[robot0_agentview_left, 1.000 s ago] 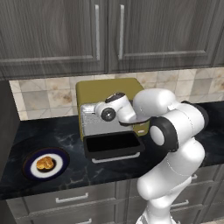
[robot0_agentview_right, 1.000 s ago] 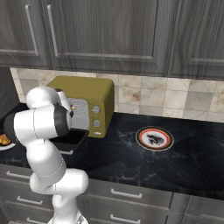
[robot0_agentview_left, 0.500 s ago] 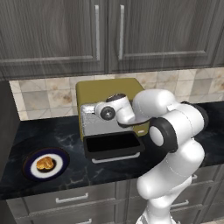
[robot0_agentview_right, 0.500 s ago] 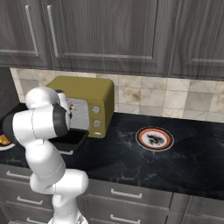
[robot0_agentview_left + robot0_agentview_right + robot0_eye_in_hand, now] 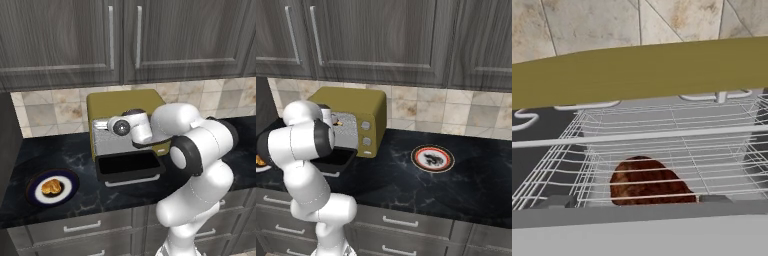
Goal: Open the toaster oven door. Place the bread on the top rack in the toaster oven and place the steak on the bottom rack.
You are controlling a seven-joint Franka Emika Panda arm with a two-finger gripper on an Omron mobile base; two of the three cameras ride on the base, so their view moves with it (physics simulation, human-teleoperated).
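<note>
the fingers stood wide apart at the bottom of the hand view, one tip out to each side, and nothing was pinched between them or touching them as far as i could tell. so the gripper was spread open and empty, sitting right at the mouth of the toaster oven and looking straight into the cavity.

just past the tips were the thin grey wires of the top rack, with a thicker front bar running across. through the lower wires there was a rounded reddish-brown lump further inside the toaster oven. honestly couldn't tell what it was, or which shelf it sat on.

in the left base view, the white hand reached into the front of the toaster oven, above the toaster oven door, which was folded down flat with its dark inner side facing up.

the bread sat on a blue-rimmed plate on the counter, off to the left of the toaster oven and well apart from it. an empty red-rimmed plate lay on the other side, to the right of the toaster oven, also well clear of it.
</note>
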